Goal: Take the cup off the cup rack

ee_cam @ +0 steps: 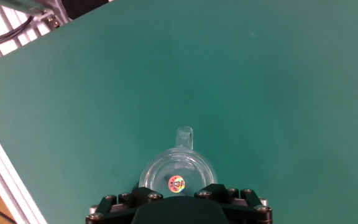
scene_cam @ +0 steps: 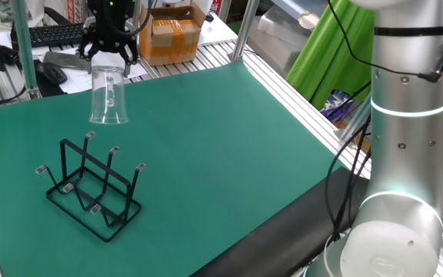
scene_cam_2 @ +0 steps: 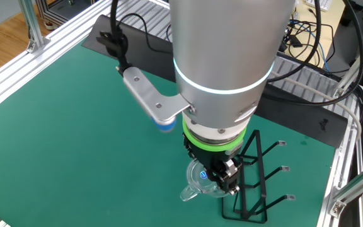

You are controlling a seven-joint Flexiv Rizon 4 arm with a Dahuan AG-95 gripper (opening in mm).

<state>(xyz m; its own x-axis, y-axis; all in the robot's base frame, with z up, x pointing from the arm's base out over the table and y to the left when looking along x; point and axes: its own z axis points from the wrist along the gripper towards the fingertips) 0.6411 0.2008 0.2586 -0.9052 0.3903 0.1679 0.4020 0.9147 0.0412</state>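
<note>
The clear cup (scene_cam: 108, 96) hangs upside down, its base held in my gripper (scene_cam: 108, 60), which is shut on it. It is in the air, above and behind the black wire cup rack (scene_cam: 94, 188), clear of the prongs. In the other fixed view the cup (scene_cam_2: 197, 180) shows under my arm, beside the rack (scene_cam_2: 257, 183). In the hand view I look down through the cup (ee_cam: 178, 174), with a small round sticker on its base and a handle pointing away; my gripper (ee_cam: 178, 194) clasps it at the bottom edge.
The green mat (scene_cam: 221, 146) covers the table. A cardboard box (scene_cam: 169, 38), a keyboard (scene_cam: 48, 33) and a mouse (scene_cam: 52, 71) lie beyond the far edge. Metal rails (scene_cam: 306, 108) run along the right side. The arm's base (scene_cam: 394, 169) stands at the right.
</note>
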